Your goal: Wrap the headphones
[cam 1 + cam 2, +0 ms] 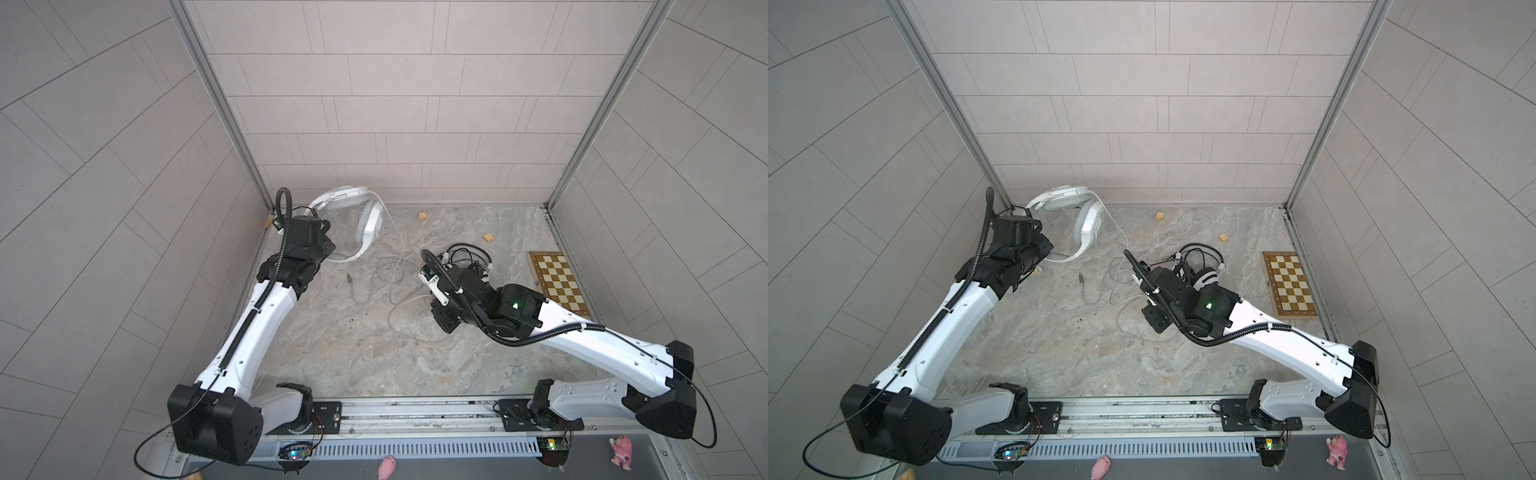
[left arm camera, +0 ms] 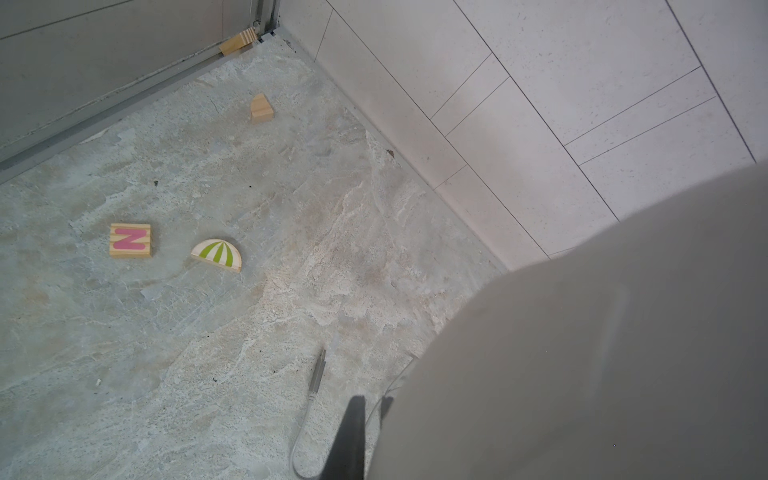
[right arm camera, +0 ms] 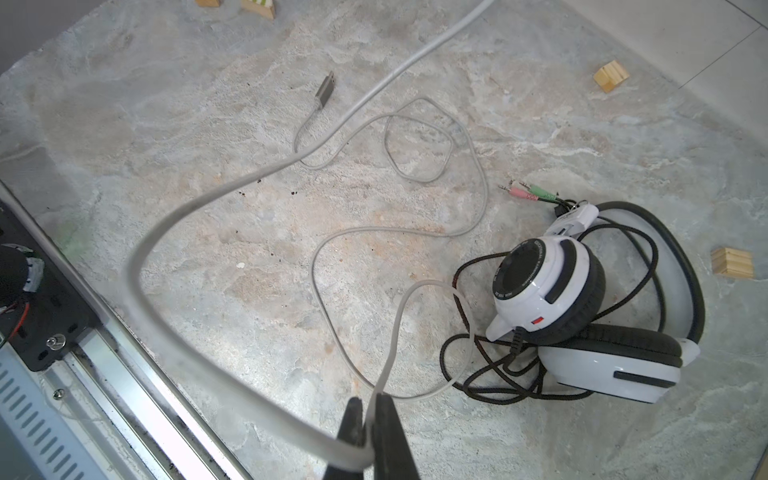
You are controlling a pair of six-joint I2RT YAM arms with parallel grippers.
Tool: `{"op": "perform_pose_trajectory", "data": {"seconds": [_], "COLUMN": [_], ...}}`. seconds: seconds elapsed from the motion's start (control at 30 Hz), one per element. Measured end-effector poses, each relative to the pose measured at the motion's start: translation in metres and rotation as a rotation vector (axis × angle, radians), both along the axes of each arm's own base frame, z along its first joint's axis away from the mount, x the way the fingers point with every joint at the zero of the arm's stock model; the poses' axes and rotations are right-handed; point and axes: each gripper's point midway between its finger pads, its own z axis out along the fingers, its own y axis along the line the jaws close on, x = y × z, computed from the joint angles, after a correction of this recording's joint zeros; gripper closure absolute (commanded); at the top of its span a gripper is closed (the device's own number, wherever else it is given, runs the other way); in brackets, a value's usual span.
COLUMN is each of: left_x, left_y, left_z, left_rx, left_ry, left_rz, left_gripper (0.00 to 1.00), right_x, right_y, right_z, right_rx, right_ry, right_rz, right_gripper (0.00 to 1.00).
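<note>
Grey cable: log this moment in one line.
left gripper shut on white headset | right gripper shut on grey cable | black-and-white headset untouched

Marbled tabletop (image 1: 353,357) bears black-and-white headphones (image 3: 582,307), grey cable (image 3: 386,80), wooden blocks (image 1: 422,216), chessboard (image 1: 557,282).

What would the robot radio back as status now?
Left pincer shut on white headset. Right pincer shut on grey cable. Cable unwrapped, sprawled loose. Its loop crosses black-and-white headset's black cable.

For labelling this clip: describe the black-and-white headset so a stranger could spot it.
Find the chessboard at the table's right edge. The black-and-white headset lies left of it. Unlike the white headset at back left, it has black pads and cable.
</note>
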Motion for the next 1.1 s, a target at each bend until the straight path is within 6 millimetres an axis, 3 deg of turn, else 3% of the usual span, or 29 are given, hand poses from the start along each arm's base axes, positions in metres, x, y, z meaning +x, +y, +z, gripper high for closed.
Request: {"op": "perform_pose_trajectory", "data": {"seconds": [0.1, 0.17, 0.33, 0.43, 0.57, 0.7, 0.93, 1.1], "left_x": [-0.004, -0.007, -0.012, -0.014, -0.015, -0.018, -0.021, -0.018], "left_y": [0.000, -0.004, -0.032, -0.048, -0.055, -0.060, -0.076, -0.072], "left_z": [0.004, 0.004, 0.001, -0.012, -0.038, -0.052, -0.060, -0.079], "left_rx": [0.029, 0.049, 0.128, 0.178, 0.227, 0.261, 0.296, 0.348], "left_ry": [-0.003, -0.001, 0.002, 0.030, 0.097, 0.140, 0.151, 0.197], "left_rz": [-0.008, -0.022, -0.097, -0.135, -0.158, -0.174, -0.212, -0.193], "left_gripper": [1.00, 1.00, 1.00, 1.00, 1.00, 1.00, 1.00, 1.00], "right_x": [-0.002, -0.003, -0.003, -0.007, -0.012, -0.010, -0.003, -0.006], "right_y": [0.002, 0.006, 0.018, 0.021, 0.021, 0.025, 0.040, 0.050], "right_z": [0.014, 0.036, 0.119, 0.164, 0.201, 0.223, 0.230, 0.247], "right_rx": [0.042, 0.092, 0.254, 0.350, 0.428, 0.457, 0.462, 0.502], "right_ry": [-0.010, -0.030, -0.131, -0.185, -0.226, -0.260, -0.259, -0.263], "right_rz": [0.012, 0.026, 0.071, 0.099, 0.124, 0.136, 0.155, 0.195], "right_gripper": [0.95, 0.95, 0.96, 0.97, 0.97, 0.97, 0.97, 0.96]}}
